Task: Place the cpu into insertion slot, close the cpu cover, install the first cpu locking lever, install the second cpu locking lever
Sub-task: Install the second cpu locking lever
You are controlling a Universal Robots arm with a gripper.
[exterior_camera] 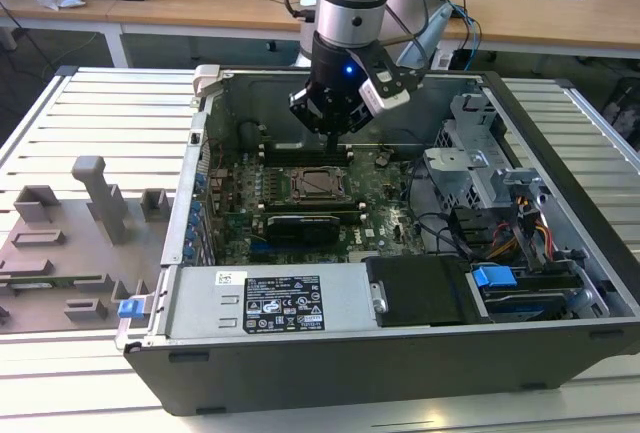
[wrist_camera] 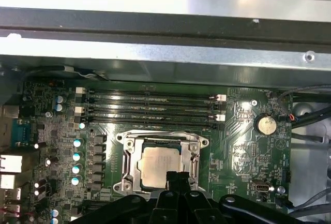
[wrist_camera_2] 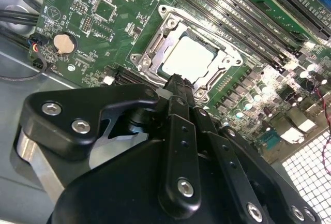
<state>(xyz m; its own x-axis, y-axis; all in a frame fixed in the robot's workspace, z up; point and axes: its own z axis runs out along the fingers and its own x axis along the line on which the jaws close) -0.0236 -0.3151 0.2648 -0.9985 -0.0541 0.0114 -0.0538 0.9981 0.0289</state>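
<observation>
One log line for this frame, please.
cpu in slot, cover down | gripper shut, empty, at cover's edge

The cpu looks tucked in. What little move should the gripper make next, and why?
Probably ease the gripper down a little. The cpu lies in the insertion slot with the cpu cover flat around it, and the gripper hangs shut above the cover's edge.

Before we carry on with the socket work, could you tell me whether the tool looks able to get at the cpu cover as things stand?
Probably yes. The tool hangs just above the cpu cover, which lies closed around the cpu, and nothing stands between them. The open case leaves the way free from above.
</observation>
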